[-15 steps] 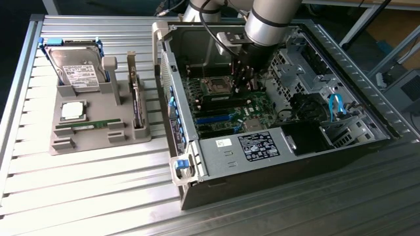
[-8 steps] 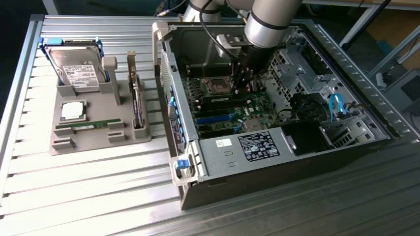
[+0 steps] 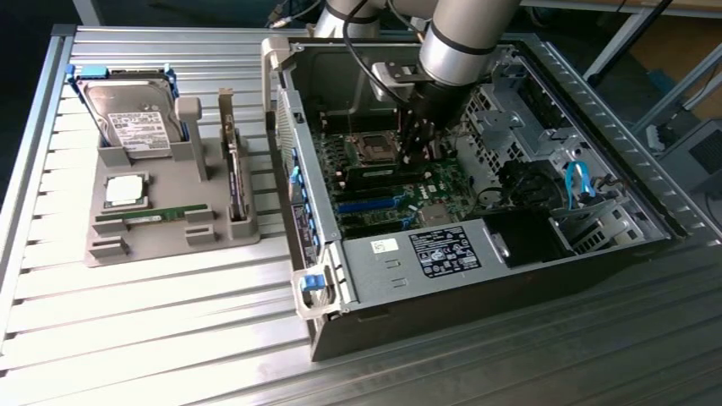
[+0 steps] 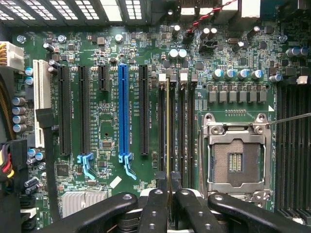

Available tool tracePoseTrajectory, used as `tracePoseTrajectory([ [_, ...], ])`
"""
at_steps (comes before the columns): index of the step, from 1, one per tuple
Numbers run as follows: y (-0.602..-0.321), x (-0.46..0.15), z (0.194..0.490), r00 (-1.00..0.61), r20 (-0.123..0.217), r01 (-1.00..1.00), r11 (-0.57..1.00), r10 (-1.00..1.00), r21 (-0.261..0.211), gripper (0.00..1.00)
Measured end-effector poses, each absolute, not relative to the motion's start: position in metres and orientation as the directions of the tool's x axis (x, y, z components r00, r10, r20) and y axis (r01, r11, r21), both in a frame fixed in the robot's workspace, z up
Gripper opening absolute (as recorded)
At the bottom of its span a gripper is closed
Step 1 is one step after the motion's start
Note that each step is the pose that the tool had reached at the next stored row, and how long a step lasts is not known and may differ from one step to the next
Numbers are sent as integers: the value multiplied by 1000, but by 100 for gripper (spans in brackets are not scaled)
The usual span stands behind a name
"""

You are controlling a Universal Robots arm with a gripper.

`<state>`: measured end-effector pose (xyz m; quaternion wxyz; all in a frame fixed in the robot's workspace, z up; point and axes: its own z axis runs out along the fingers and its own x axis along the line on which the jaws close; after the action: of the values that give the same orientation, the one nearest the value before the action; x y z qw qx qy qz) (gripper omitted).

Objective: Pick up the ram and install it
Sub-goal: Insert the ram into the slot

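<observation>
Ram (image 4: 167, 126), seen edge-on as one thin pale line, sits pinched between the two inner fingers (image 4: 155, 208) of the gripper (image 4: 168, 183), which are closed on its near end. From there the stick runs straight out ahead of the fingertips, lengthwise over the bank of black memory slots (image 4: 179, 121) and in line with them; whether its lower edge is already seated in a slot I cannot tell. Just to one side of the fingers lies the open silver processor socket (image 4: 236, 158), and farther off on the other side stands the blue expansion slot (image 4: 125, 111), all on the green motherboard (image 4: 104, 141). In the exterior view the gripper (image 3: 423, 139) reaches down into the open computer case (image 3: 373, 326), while well away from the fingers, on the exterior view's left, a grey tray (image 3: 226, 241) holds a hard drive (image 3: 135, 123) and a processor chip (image 3: 124, 190).
</observation>
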<state>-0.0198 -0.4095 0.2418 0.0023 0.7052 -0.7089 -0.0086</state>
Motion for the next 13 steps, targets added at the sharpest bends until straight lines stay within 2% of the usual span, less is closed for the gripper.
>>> tracePoseTrajectory([
  [13,-411,-19,242,-9,-9,-1000,9,-1000,15,13],
])
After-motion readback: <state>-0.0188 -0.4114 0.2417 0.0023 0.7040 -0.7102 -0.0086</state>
